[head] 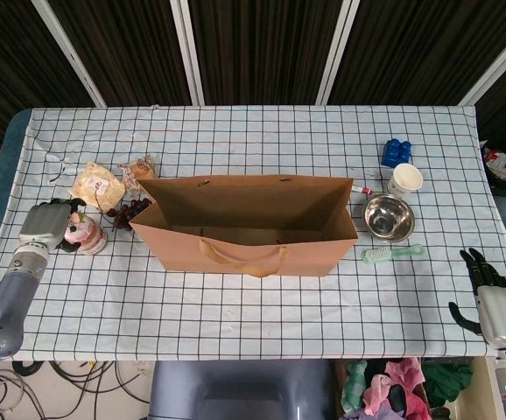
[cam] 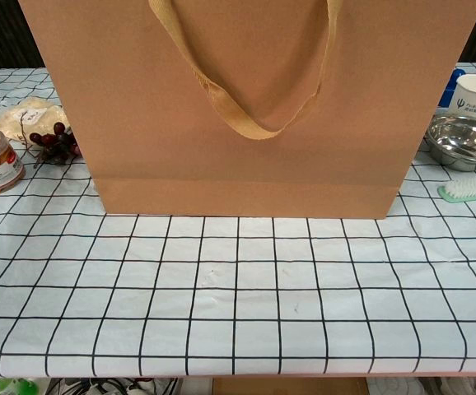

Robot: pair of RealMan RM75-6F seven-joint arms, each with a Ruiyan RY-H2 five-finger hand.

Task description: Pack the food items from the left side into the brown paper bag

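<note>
From the head view, the brown paper bag [head: 246, 223] stands open mid-table so food can drop straight in, and the left hand [head: 53, 224] wraps its fingers around the pink toy cake above the jar [head: 85, 233], beside the grapes [head: 129, 213] and wrapped snacks [head: 97, 185], likely to lift it first; the right hand [head: 491, 293] rests idle at the table's edge, fingers apart, holding nothing. In the chest view the bag fills the frame, the jar standing on the checked cloth [cam: 238, 288] just left of it, the hand itself hardly showing.

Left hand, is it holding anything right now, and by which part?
The left hand grips the small pink toy cake by its sides. The right hand holds nothing.
</note>
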